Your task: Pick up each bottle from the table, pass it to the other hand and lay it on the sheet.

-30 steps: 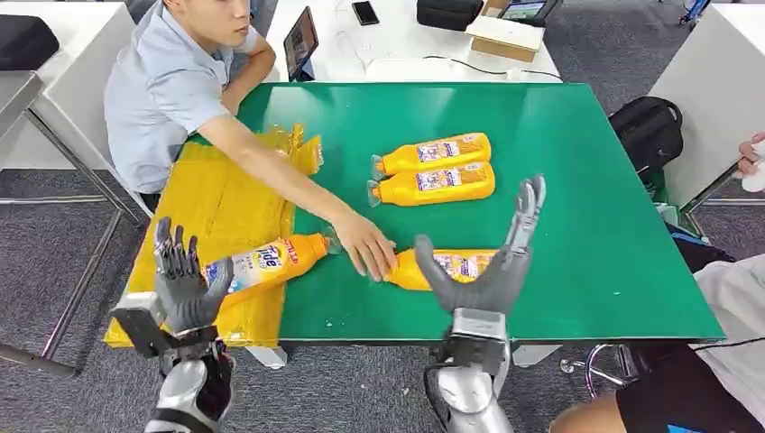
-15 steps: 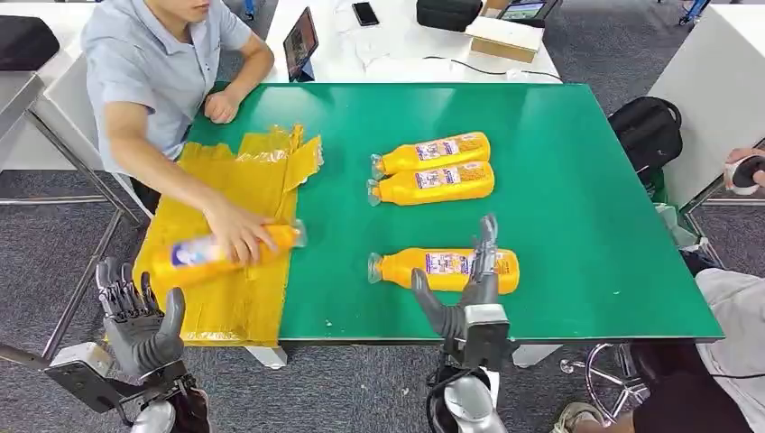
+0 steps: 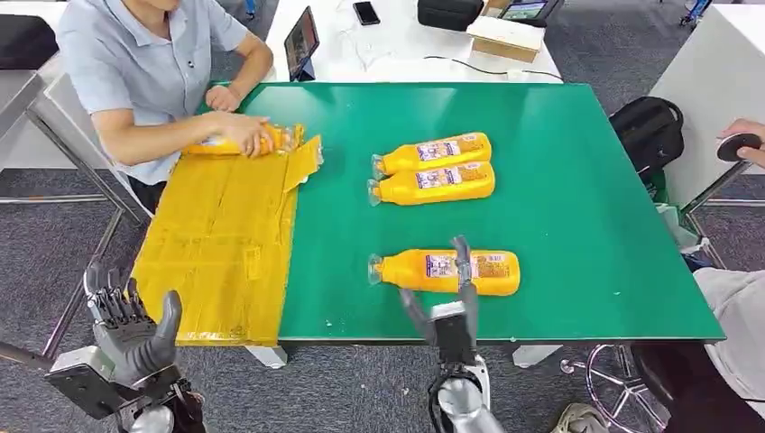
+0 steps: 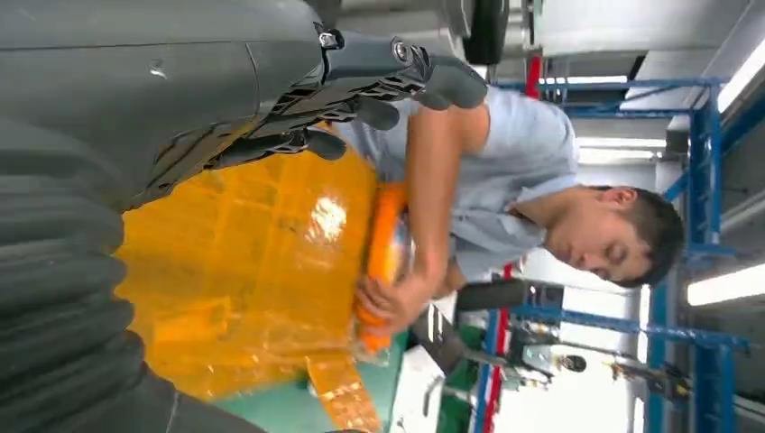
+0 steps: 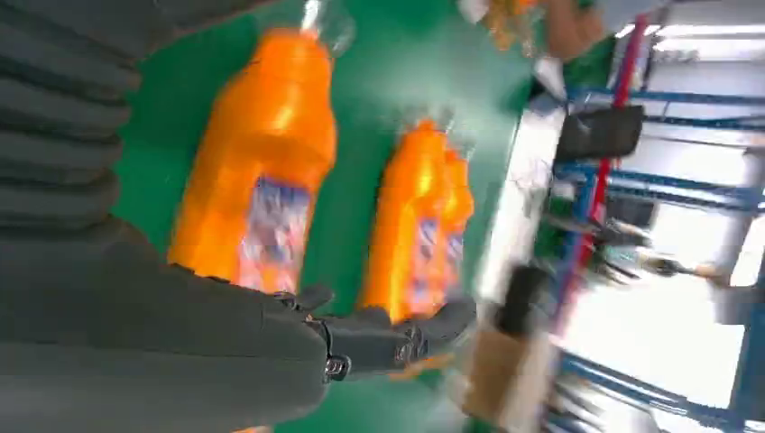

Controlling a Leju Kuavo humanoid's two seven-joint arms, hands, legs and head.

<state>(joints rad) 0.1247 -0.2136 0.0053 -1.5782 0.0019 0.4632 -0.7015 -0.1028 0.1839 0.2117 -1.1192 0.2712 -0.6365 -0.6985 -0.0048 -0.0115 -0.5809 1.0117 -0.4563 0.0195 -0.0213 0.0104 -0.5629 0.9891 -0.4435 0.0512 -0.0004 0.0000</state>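
Observation:
Three orange bottles lie on the green table (image 3: 577, 180): two side by side in the middle (image 3: 433, 153) (image 3: 433, 183), one near the front edge (image 3: 447, 271) (image 5: 257, 162). My right hand (image 3: 447, 311) (image 5: 225, 334) is open just in front of that near bottle, holding nothing. My left hand (image 3: 131, 325) (image 4: 180, 108) hangs open below the table's left corner, off the yellow sheet (image 3: 225, 234) (image 4: 244, 262). A person at the far left holds a fourth bottle (image 3: 239, 142) (image 4: 383, 262) at the sheet's far end.
A black backpack (image 3: 648, 131) sits right of the table. A white desk behind holds a tablet (image 3: 300, 43), a phone and a box. Another person's hand (image 3: 744, 144) is at the right edge.
The person carried the bottle from the sheet's near part to its far end. My right hand sank lower toward the table's front edge.

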